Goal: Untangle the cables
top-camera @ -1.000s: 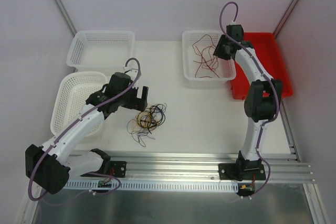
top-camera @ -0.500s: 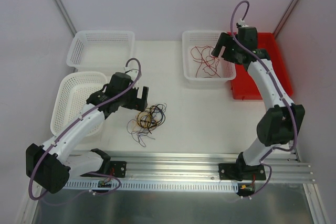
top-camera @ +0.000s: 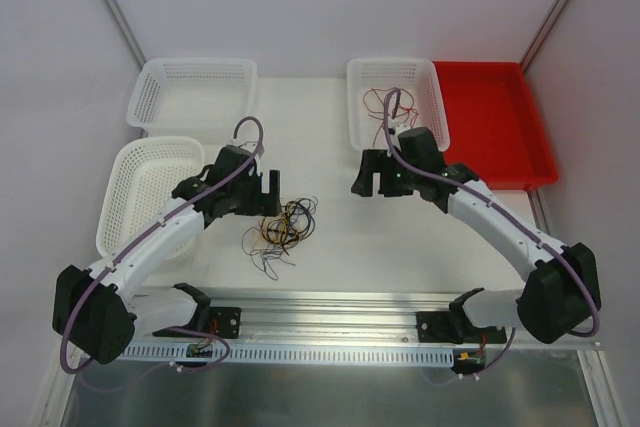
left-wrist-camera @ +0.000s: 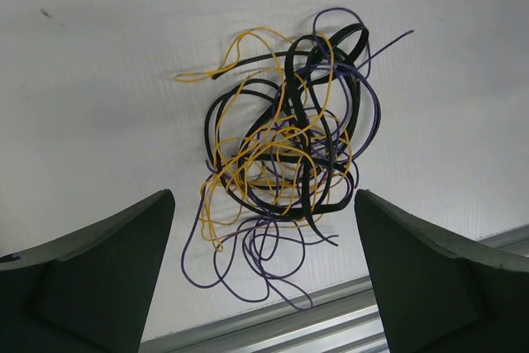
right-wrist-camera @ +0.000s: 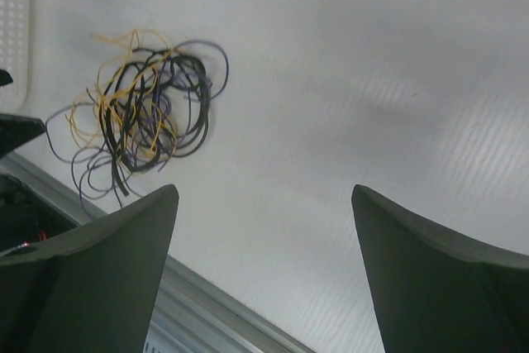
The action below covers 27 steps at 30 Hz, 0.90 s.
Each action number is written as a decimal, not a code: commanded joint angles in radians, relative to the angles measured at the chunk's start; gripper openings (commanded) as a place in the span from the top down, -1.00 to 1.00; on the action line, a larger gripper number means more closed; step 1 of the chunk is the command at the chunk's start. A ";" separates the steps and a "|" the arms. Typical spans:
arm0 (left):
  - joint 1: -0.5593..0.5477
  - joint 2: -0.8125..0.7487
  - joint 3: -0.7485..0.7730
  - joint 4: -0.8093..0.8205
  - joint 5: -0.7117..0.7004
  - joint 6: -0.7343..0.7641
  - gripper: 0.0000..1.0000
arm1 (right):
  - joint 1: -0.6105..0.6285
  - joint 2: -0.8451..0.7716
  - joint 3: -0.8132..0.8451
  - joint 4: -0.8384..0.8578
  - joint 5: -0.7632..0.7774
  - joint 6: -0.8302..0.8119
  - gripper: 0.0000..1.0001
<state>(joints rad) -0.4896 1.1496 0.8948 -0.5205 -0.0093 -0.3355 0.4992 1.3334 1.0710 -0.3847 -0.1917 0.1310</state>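
Over on the right, the right arm has swung away from the far baskets and come over the middle of the table [top-camera: 340,237], while the left arm has hardly moved.

At the far left sit two white baskets, the near basket [top-camera: 120,182] and the back basket [top-camera: 150,82]. Next comes the left gripper [top-camera: 267,190], hanging just behind the tangle of cables [top-camera: 282,227]. Its fingers [left-wrist-camera: 99,274] are spread wide and hold nothing, and in the left wrist view the tangle shows between them.

The tangle lies flat on the table, out of every basket, close to the metal rail [top-camera: 350,307]. It is made of yellow, black and purple cables. From the top it is longer one way. It runs on a slant from near-left to far-right. Loose purple loops trail from the near end toward the rail. One thin purple end [left-wrist-camera: 397,40] sticks out at the far end, and a yellow loop [left-wrist-camera: 207,72] pokes out to the side.

The right gripper [top-camera: 372,175] is farther right, apart from the tangle. Its fingers [right-wrist-camera: 91,266] are wide too, with nothing in them.

Behind it stands the third basket [top-camera: 432,97], with red cables [top-camera: 372,99] curled inside. The arm hides part of them. Beside that basket is the red tray [top-camera: 490,117]
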 commanded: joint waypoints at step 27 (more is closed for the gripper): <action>-0.388 0.459 0.107 0.359 0.166 -0.507 -0.20 | 0.265 -0.523 -0.402 0.147 0.400 0.058 -0.79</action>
<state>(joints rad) -0.8295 1.5826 0.9138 -0.2630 0.0971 -0.7799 0.7635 0.8906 0.6827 -0.1795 0.0635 0.2249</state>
